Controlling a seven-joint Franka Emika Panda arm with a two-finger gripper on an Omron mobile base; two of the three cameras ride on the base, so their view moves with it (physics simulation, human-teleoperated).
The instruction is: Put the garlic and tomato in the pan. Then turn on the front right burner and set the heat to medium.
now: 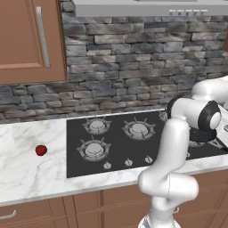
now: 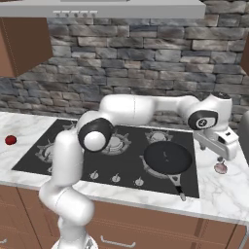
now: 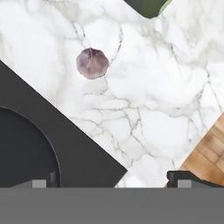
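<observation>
The garlic [image 3: 92, 63], a pale pinkish bulb, lies on the marble counter to the right of the stove; it is also the small bulb [image 2: 220, 168] in the right base view. My gripper [image 2: 220, 156] hangs well above the counter, off to one side of the garlic, open and holding nothing, with its dark fingertips [image 3: 183, 180] spread wide. The black pan [image 2: 168, 158] sits on the front right burner, its handle pointing toward the counter's front edge; its rim [image 3: 26, 144] shows beside the garlic. The red tomato [image 1: 41, 150] rests far off on the counter left of the stove, the same tomato [image 2: 10, 140] as at the left edge of the right base view.
The black cooktop [image 1: 116, 147] has a row of knobs [image 2: 115, 178] along its front. A stone backsplash [image 2: 146, 73] and range hood [image 2: 121, 8] stand behind. The counter's front edge and wooden floor [image 3: 210, 153] lie close to my hand. A dark object with a green edge [image 3: 148, 6] sits beyond the garlic.
</observation>
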